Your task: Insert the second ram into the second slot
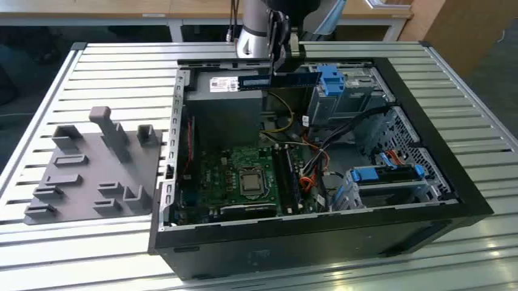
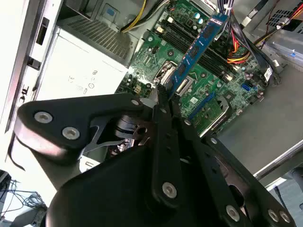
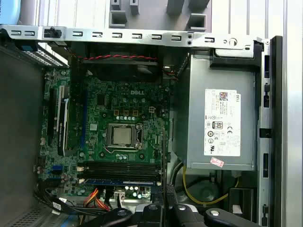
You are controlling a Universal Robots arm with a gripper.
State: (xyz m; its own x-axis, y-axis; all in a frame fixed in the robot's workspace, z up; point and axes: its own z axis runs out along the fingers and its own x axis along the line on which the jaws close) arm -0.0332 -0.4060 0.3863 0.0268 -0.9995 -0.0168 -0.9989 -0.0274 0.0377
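Second ram, a thin, long blue circuit-board strip with dark chips (image 2: 199, 45), is gripped in my closed black fingers (image 2: 163, 118). It hangs above the green motherboard (image 3: 118, 109), where another blue stick (image 3: 123, 181) sits slotted, inside the open black computer case (image 1: 453, 200) on the slatted metal surface (image 1: 121, 66).
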